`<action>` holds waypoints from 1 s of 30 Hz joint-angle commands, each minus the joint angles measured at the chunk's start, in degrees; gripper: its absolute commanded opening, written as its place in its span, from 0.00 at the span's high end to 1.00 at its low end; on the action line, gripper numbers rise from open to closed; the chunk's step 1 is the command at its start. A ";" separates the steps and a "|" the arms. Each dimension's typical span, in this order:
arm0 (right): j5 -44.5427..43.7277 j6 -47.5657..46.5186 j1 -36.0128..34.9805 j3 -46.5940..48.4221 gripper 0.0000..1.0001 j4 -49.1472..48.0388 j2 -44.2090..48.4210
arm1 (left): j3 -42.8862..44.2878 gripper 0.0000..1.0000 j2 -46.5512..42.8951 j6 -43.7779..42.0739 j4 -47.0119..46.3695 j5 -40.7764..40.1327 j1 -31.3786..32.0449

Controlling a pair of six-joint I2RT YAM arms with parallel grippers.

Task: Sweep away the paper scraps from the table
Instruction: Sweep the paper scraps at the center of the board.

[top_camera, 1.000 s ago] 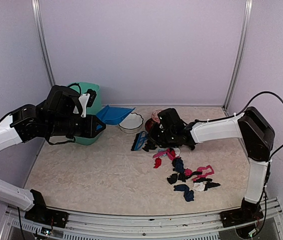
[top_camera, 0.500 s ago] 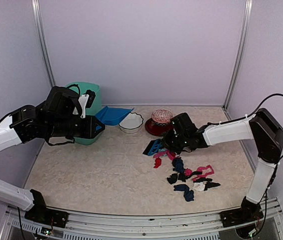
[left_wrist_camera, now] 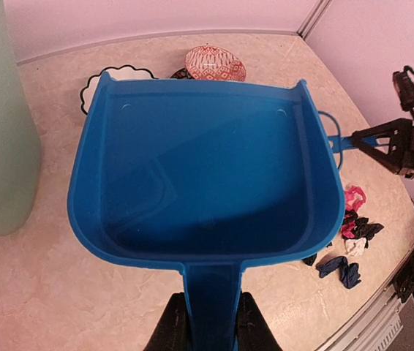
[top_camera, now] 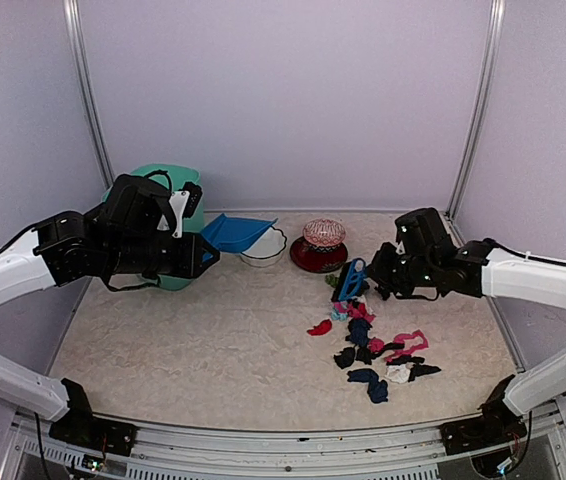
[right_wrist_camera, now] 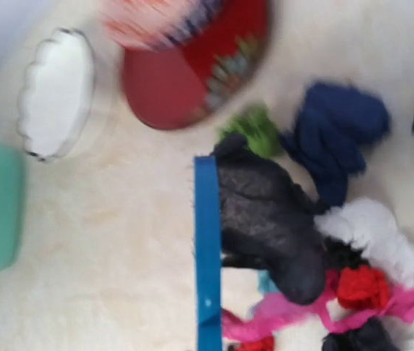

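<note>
scatter is the main risk. the right gripper (top_camera: 373, 276) is clamped on the handle of the hand brush (top_camera: 349, 281), tilted just in front of the red dish (top_camera: 321, 257). a fast stroke would likely flick the light paper scraps (top_camera: 375, 352) off the table (top_camera: 193, 340) or clip the dish. the scraps lie in a loose cluster in front of the dish, toward the arms, the nearest just beside the brush. the left gripper (left_wrist_camera: 211, 330) pinches the stem of the dustpan (left_wrist_camera: 207, 183), left of the dish and well apart from the pile, so nothing would catch them. scraps: crumpled wads and strips, mostly black, some pink, red, white, blue, green. dustpan: smooth glossy plastic, a shallow walled scoop. table: pale, marbled, flat.
</note>
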State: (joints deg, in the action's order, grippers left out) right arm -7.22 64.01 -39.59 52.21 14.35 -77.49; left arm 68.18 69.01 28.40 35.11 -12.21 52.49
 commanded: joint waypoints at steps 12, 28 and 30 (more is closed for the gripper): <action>-0.02 -47.31 5.73 6.58 1.00 4.39 4.49 | -0.14 1.00 0.29 -1.51 -1.61 0.63 0.34; 18.74 -51.63 5.56 8.40 1.00 11.98 4.26 | -0.34 1.00 0.79 -2.54 -1.76 1.08 0.41; 13.41 -54.12 6.86 9.59 1.00 15.91 4.31 | -0.21 1.00 1.02 -2.87 -1.84 1.19 0.40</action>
State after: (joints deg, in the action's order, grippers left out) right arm 12.12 11.31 -33.93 59.90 26.33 -75.79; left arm 68.16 69.67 26.85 34.92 -11.75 52.49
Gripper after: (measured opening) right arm 0.043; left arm 0.158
